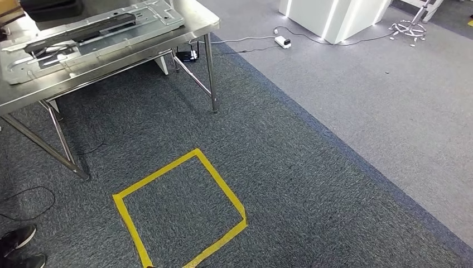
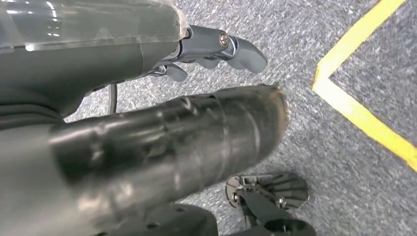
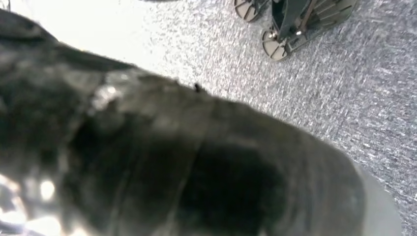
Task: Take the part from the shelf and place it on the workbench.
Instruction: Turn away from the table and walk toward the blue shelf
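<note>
Head view: workbench (image 1: pixel 184 30) bearing metal plate (image 1: pixel 83 42)

I see open carpet (image 1: pixel 312 184) ahead around the yellow tape square (image 1: pixel 179 207). The steel workbench (image 1: pixel 106 56) carries metal plates (image 1: pixel 95 33) on top; its legs (image 1: pixel 211 72) block low passage.

One steel workbench (image 1: pixel 111 53) standing, one yellow tape square (image 1: pixel 181 209) lying near it, two dark shoes (image 1: pixel 19 248), one white power strip (image 1: pixel 283 41) beyond the workbench.

Black part (image 2: pixel 196 137) in left hand (image 2: pixel 206 49)
</note>
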Motion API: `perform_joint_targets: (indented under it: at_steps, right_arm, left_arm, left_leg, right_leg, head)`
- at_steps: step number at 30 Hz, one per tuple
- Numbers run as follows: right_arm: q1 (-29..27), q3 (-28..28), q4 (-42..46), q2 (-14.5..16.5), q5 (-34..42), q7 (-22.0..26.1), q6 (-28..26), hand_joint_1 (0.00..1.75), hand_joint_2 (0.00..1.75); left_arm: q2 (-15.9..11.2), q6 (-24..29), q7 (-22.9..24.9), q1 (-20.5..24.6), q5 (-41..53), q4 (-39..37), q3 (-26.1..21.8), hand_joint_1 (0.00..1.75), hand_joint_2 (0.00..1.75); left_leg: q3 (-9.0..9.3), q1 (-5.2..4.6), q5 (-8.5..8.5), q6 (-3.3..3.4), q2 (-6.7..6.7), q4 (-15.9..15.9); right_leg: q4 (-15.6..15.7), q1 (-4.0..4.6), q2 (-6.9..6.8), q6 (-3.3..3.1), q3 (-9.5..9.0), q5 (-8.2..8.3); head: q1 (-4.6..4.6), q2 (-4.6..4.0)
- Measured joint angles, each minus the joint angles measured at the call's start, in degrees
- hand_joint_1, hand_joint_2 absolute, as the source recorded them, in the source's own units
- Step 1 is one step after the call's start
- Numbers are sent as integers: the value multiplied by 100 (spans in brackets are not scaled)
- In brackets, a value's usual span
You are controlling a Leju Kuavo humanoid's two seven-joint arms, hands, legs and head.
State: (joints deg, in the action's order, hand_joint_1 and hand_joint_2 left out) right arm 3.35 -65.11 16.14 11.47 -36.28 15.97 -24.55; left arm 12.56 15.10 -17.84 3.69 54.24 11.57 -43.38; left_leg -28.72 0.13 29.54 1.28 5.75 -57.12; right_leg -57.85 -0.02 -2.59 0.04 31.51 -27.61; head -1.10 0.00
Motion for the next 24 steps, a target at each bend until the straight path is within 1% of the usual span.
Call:
perform_joint_targets:
  at_steps: [1, 2, 3, 4, 5, 6, 7, 8, 9, 10, 11, 12, 13, 14, 15, 16, 17, 18, 19, 20, 21, 22, 23, 24]
  right_arm:
    - [-4, 0, -2, 2, -4, -8, 13, 0, 0]
    - [-5, 0, -3, 5, -6, -15, 25, 0, 0]
    - [-4, 2, -4, 9, -7, -20, 38, 0, 0]
    - [-1, 5, -7, 15, -8, -25, 49, 0, 0]
    - [-1, 11, -8, 19, -9, -27, 54, 0, 0]
    - [-3, 17, -10, 22, -12, -31, 59, 0, 0]
    - [-7, 22, -11, 25, -16, -34, 61, 0, 0]
    - [-10, 26, -13, 27, -20, -36, 63, 0, 0]
    - [-11, 28, -14, 31, -22, -38, 64, 0, 0]
    - [-12, 29, -15, 34, -25, -39, 64, 0, 0]
    - [-9, 31, -16, 38, -26, -39, 64, 0, 0]
    - [-5, 33, -16, 39, -26, -39, 64, 0, 0]
    - [-4, 34, -16, 40, -27, -39, 64, 0, 0]
    - [-9, 36, -16, 40, -28, -39, 64, 0, 0]
    - [-18, 37, -16, 40, -28, -39, 64, 0, 0]
    - [-29, 37, -17, 40, -29, -39, 64, 0, 0]
    - [-37, 37, -18, 40, -29, -39, 64, 0, 0]
    - [-36, 38, -19, 40, -29, -39, 64, 0, 0]
    - [-30, 38, -20, 40, -31, -39, 64, 0, 0]
    - [-23, 39, -21, 40, -33, -39, 64, 0, 0]
    - [-19, 40, -21, 40, -37, -39, 65, 0, 0]
    - [-21, 41, -22, 40, -40, -39, 66, 0, 0]
    - [-26, 42, -22, 40, -47, -41, 68, 0, 0]
    - [-32, 41, -22, 40, -52, -45, 69, 0, 0]
  left_arm:
    - [-1, 2, -1, 6, 0, 1, -5, 0, 0]
    - [-2, 4, -1, 8, 0, 0, -11, 0, 0]
    - [-4, 7, -2, 6, 0, 1, -18, 0, 0]
    - [-6, 8, -2, -1, 1, 0, -25, 0, 0]
    - [-9, 9, -1, -9, 1, -1, -30, 0, 0]
    - [-12, 9, 1, -20, 1, -1, -33, 0, 0]
    - [-16, 9, 4, -29, 2, -1, -35, 0, 0]
    - [-19, 9, 6, -35, 5, -1, -37, 0, 0]
    - [-22, 9, 8, -38, 10, -1, -37, 0, 0]
    - [-26, 9, 9, -40, 15, -1, -38, 0, 0]
    - [-28, 9, 9, -41, 20, -1, -39, 0, 0]
    - [-30, 8, 9, -40, 23, -1, -40, 0, 0]
    - [-31, 8, 9, -34, 26, -1, -42, 0, 0]
    - [-33, 7, 9, -28, 28, 0, -42, 0, 0]
    - [-34, 8, 9, -24, 28, 1, -43, 0, 0]
    - [-37, 8, 10, -20, 29, 1, -44, 0, 0]
    - [-39, 7, 9, -22, 29, 1, -45, 0, 0]
    - [-39, 3, 7, -23, 30, 0, -46, 0, 0]
    - [-39, -4, 4, -25, 31, 0, -46, 0, 0]
    - [-39, -14, 1, -29, 31, -1, -46, 0, 0]
    - [-40, -21, 0, -34, 31, -1, -46, 0, 0]
    - [-42, -26, 0, -39, 30, -1, -46, 0, 0]
    - [-43, -28, 0, -39, 30, -1, -46, 0, 0]
    - [-43, -28, 0, -35, 31, -1, -46, 0, 0]
  left_leg:
    - [-1, 5, 39, -31, -34, -31]
    - [-39, 12, 132, -58, -125, -138]
    - [-131, 21, 286, -84, -248, -357]
    - [-277, 36, 483, -101, -387, -690]
    - [-462, 42, 678, -111, -467, -1093]
    - [-629, 47, 806, -120, -503, -1446]
    - [-728, 51, 826, -127, -518, -1641]
    - [-724, 57, 721, -130, -524, -1612]
    - [-605, 67, 510, -129, -545, -1332]
    - [-432, 82, 278, -124, -625, -923]
    - [-274, 93, 117, -117, -757, -543]
    - [-169, 100, 20, -102, -862, -273]
    - [-131, 97, 0, -84, -943, -153]
    - [-131, 82, 9, -59, -950, -138]
    - [-132, 80, -15, -21, -891, -123]
    - [-122, 81, -40, 20, -834, -97]
    - [-114, 86, -66, 67, -771, -69]
    - [-111, 93, -87, 107, -704, -40]
    - [-114, 87, -97, 133, -632, -32]
    - [-124, 76, -97, 149, -563, -31]
    - [-135, 66, -95, 154, -486, -33]
    - [-141, 59, -93, 156, -410, -35]
    - [-144, 55, -90, 156, -341, -37]
    - [-139, 53, -86, 151, -280, -39]
  right_leg:
    - [21, -17, 49, -30, -1, 18]
    - [42, -37, 99, -64, -3, 41]
    - [62, -58, 149, -95, -3, 62]
    - [66, -61, 197, -114, 11, 74]
    - [63, -61, 254, -127, 28, 82]
    - [58, -61, 316, -132, 40, 86]
    - [49, -61, 386, -133, 47, 88]
    - [37, -63, 458, -132, 50, 89]
    - [19, -67, 532, -125, 49, 85]
    - [-3, -70, 600, -112, 52, 78]
    - [-34, -67, 661, -87, 68, 70]
    - [-62, -64, 716, -52, 96, 68]
    - [-79, -64, 761, -13, 127, 74]
    - [-80, -65, 809, 34, 154, 91]
    - [-70, -70, 859, 77, 172, 111]
    - [-81, -78, 840, 108, 181, 107]
    - [-155, -76, 748, 134, 217, 52]
    - [-341, -73, 619, 153, 302, -71]
    - [-651, -73, 466, 168, 442, -255]
    - [-1039, -71, 367, 187, 629, -457]
    - [-1412, -76, 327, 203, 805, -616]
    - [-1650, -81, 305, 214, 912, -680]
    - [-1671, -84, 288, 217, 906, -632]
    - [-1461, -84, 258, 211, 780, -489]
  head:
    - [2, 0]
    - [7, 0]
    - [10, 0]
    - [14, 0]
    - [17, 0]
    - [17, 0]
    - [17, 0]
    - [17, 0]
    - [16, 0]
    - [16, 0]
    - [16, 0]
    - [16, 0]
    - [15, 0]
    - [15, 0]
    - [15, 0]
    - [15, 0]
    - [11, 0]
    - [8, 0]
    - [5, 0]
    - [2, 0]
    - [3, 0]
    - [3, 0]
    - [4, 0]
    - [3, 0]
